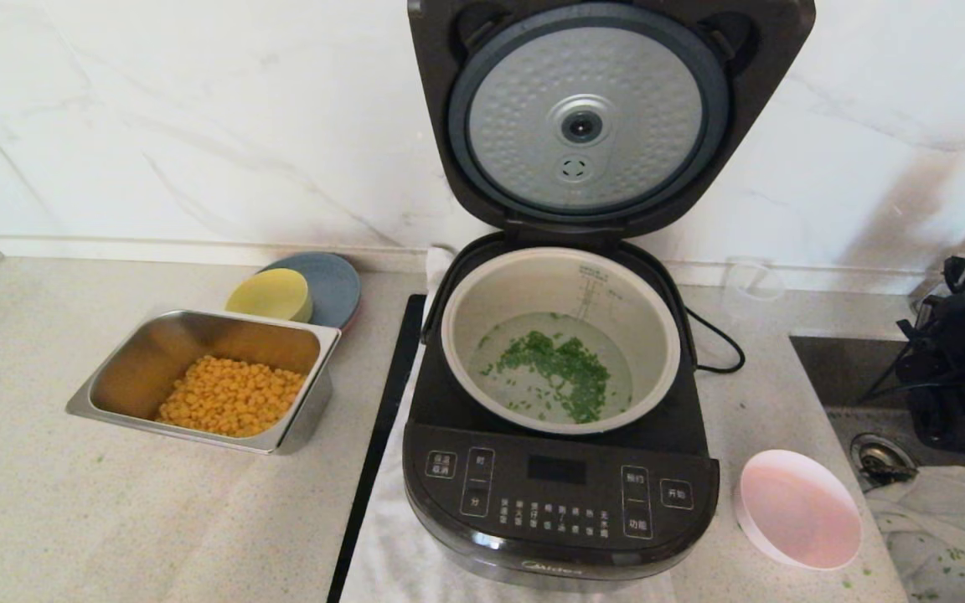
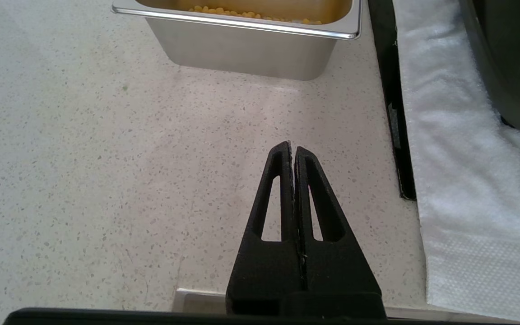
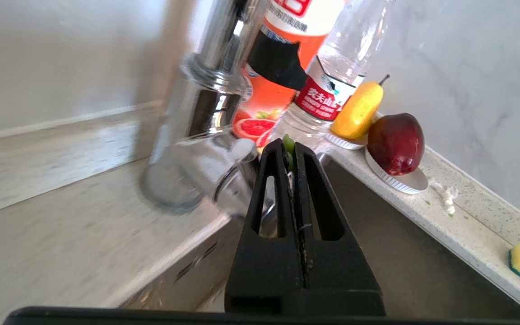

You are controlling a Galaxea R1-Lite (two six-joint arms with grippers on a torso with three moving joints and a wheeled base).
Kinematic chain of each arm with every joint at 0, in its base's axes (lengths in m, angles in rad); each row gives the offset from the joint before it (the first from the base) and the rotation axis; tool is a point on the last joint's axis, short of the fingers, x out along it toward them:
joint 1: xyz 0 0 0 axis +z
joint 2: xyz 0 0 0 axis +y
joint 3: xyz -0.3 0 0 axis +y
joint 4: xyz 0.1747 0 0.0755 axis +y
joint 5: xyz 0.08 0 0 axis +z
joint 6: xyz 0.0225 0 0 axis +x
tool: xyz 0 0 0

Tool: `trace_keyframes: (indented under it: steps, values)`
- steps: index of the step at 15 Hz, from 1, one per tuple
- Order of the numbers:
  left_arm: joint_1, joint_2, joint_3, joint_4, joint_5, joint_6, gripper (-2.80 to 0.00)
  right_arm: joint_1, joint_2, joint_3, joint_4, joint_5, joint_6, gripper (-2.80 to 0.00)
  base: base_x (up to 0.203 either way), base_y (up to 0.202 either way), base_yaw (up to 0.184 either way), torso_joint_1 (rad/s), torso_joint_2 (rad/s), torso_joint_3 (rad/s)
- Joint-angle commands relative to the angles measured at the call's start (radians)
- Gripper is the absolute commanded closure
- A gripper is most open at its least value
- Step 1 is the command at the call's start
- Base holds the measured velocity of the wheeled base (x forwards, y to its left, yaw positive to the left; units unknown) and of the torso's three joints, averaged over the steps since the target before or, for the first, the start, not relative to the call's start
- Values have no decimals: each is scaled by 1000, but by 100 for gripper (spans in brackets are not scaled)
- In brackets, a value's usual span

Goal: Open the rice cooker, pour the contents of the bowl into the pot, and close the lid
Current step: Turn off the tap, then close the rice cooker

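We find the rice cooker [image 1: 560, 469] on the table [image 1: 72, 519], its lid [image 1: 587, 117] raised. The contents [image 1: 562, 368] lie in the pot [image 1: 562, 339]. The bowl [image 1: 799, 508], emptied, sits right of the cooker. Both the right tool [image 3: 290, 151] and the left tool [image 2: 292, 151] are clenched and empty. We judge that only closing the lid remains.

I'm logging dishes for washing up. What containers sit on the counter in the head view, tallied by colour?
Black rice cooker with open lid: 1
Steel tray of corn: 1
Pink bowl, empty: 1
Yellow bowl: 1
Grey-blue dish under it: 1
Clear cup: 1
Total: 6
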Motion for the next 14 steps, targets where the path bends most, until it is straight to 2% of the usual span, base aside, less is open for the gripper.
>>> trace_keyframes:
  steps: [1, 4, 6, 7, 9, 12, 14]
  values:
    - [0, 0, 0, 0, 0, 0, 0, 17, -156, 123, -17, 0, 18, 0, 0, 0, 0, 0, 0, 0]
    - [0, 0, 0, 0, 0, 0, 0, 52, -341, 276, -10, 20, 40, 0, 0, 0, 0, 0, 0, 0]
    - [0, 1, 0, 0, 0, 0, 0, 92, -461, 335, 74, 39, 62, 0, 0, 0, 0, 0, 0, 0]
    - [0, 0, 0, 0, 0, 0, 0, 118, -530, 343, 205, 58, 93, 0, 0, 0, 0, 0, 0, 0]
    - [0, 2, 0, 0, 0, 0, 0, 163, -641, 299, 560, 109, 190, 0, 0, 0, 0, 0, 0, 0]
    - [0, 0, 0, 0, 0, 0, 0, 217, -746, 5, 1137, 222, 427, 0, 0, 0, 0, 0, 0, 0]
    - [0, 1, 0, 0, 0, 0, 0, 241, -777, -239, 1492, 376, 603, 0, 0, 0, 0, 0, 0, 0]
